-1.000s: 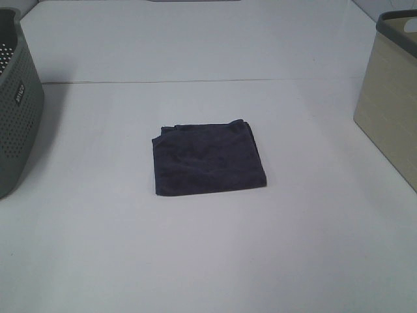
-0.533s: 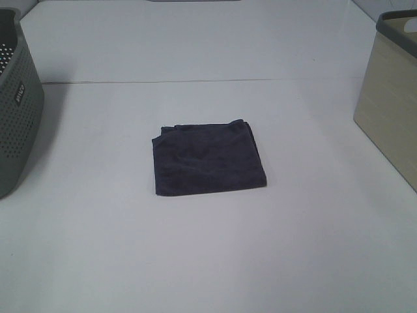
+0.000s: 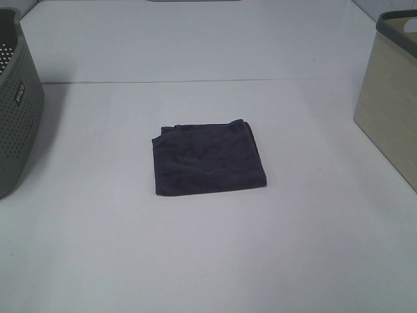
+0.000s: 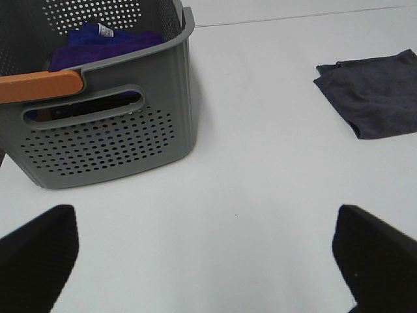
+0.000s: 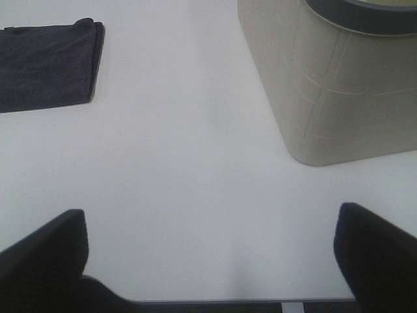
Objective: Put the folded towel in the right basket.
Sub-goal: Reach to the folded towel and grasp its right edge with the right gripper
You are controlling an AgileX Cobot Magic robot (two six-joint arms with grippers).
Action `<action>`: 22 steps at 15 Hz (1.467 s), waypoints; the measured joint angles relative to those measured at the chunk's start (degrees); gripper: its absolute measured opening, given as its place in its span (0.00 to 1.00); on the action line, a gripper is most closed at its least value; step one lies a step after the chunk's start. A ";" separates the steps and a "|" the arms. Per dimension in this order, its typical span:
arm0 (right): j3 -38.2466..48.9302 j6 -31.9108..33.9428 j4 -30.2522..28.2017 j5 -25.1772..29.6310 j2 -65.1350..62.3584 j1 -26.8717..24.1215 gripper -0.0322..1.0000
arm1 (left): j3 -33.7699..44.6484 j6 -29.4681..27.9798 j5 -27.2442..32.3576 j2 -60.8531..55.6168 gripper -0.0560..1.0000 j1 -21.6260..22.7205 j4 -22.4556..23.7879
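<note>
A folded dark grey towel (image 3: 208,158) lies flat in the middle of the white table. It also shows in the left wrist view (image 4: 374,92) and the right wrist view (image 5: 47,64). The right basket (image 3: 393,98), beige with a dark rim, stands at the table's right edge and shows in the right wrist view (image 5: 339,91). My left gripper (image 4: 208,254) is open and empty. My right gripper (image 5: 212,261) is open and empty near the table's front edge, between the towel and the beige basket. Neither gripper shows in the exterior high view.
A grey perforated basket (image 3: 14,111) stands at the table's left edge. In the left wrist view it (image 4: 104,130) holds purple cloth (image 4: 101,42) and has an orange handle (image 4: 39,85).
</note>
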 joint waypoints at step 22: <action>-1.83 0.00 0.00 0.17 4.30 0.00 0.98 | 0.00 0.00 0.00 0.00 0.99 0.00 0.00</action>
